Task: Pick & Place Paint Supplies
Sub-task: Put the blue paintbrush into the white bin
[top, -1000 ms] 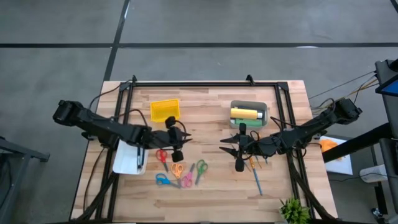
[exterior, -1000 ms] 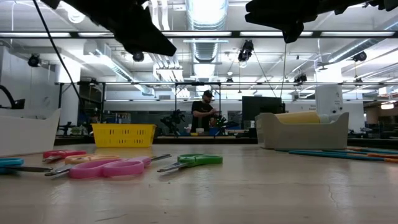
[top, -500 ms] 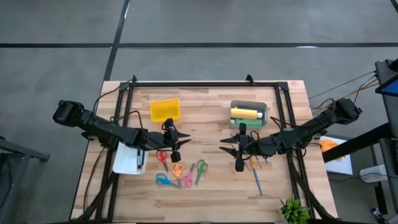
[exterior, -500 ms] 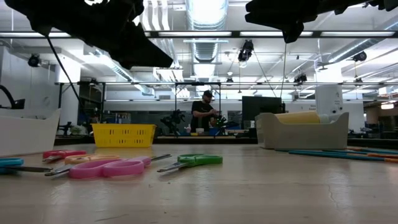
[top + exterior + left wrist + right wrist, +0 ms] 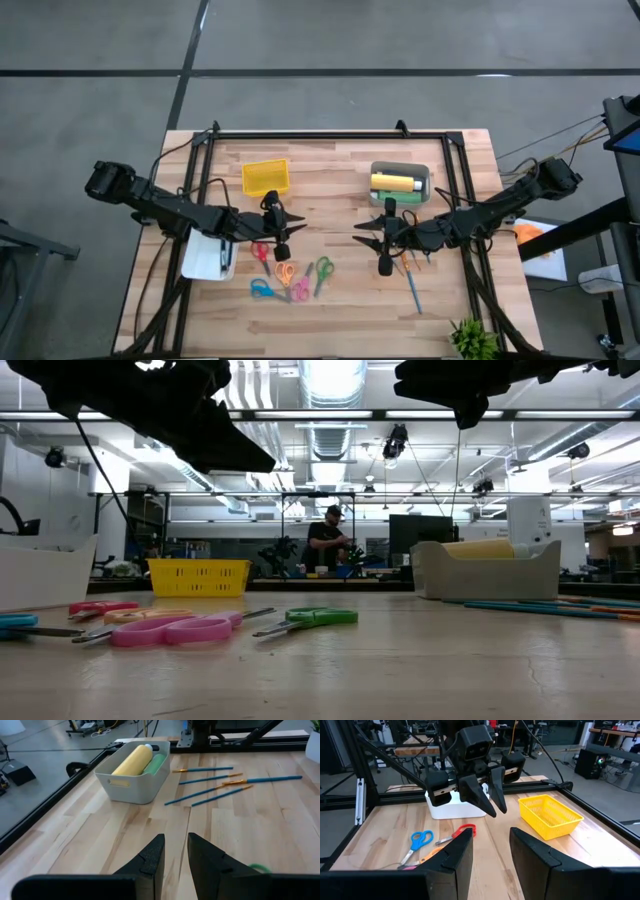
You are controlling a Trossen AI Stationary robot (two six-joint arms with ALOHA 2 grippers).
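High view: a grey bin [image 5: 423, 178] sits on the table's [image 5: 340, 160] right half, holding a yellow bottle [image 5: 393, 183] lying on its side with a green bottle [image 5: 398, 194] beside it. The left wrist view shows them as smooth cylinders side by side, the yellow one with a pale cap end. Thin brushes [image 5: 220, 782] with teal shafts and orange ferrules lie loose on the wood near the bin, well apart from the scissors [image 5: 288, 276] at centre. The right gripper [image 5: 385, 236] hangs above the table just in front of the bin, fingers a little apart with nothing between them. The left gripper [image 5: 279, 228] hovers above the scissors, beside a white bin [image 5: 207, 257] and near a yellow basket [image 5: 265, 177], fingers slightly apart and empty.
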